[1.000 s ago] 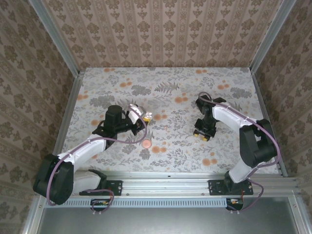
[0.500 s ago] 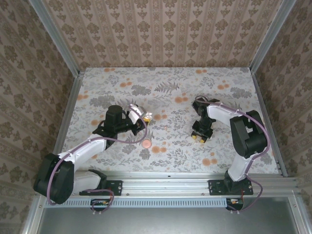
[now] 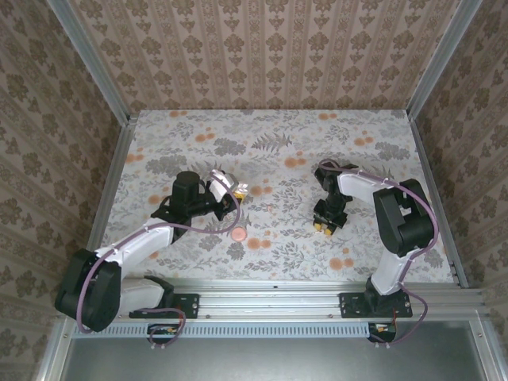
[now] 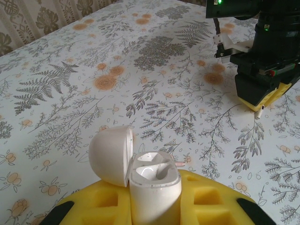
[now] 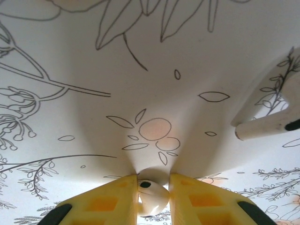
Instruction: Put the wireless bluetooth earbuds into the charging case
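white glossy earbud (image 5: 152, 196) is between my right gripper's still part-open fingers: pick-up step. my left gripper (image 4: 154, 204) clamps the open white flip-lid charging case (image 4: 153, 174). next i'd pinch the earbud, lift gently, then carry it over.

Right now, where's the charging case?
Left wrist view: the charging case stands lid-open, gripped in the left tool; top view puts it left of the table's centre.

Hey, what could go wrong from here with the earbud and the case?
The right gripper might pinch the small white earbud only at its very tips, so it may pop out on lifting. The floral tablecloth lies flat just under that gripper but might get caught too. The open white charging case in the left gripper has narrow sockets, so slight misalignment could miss.
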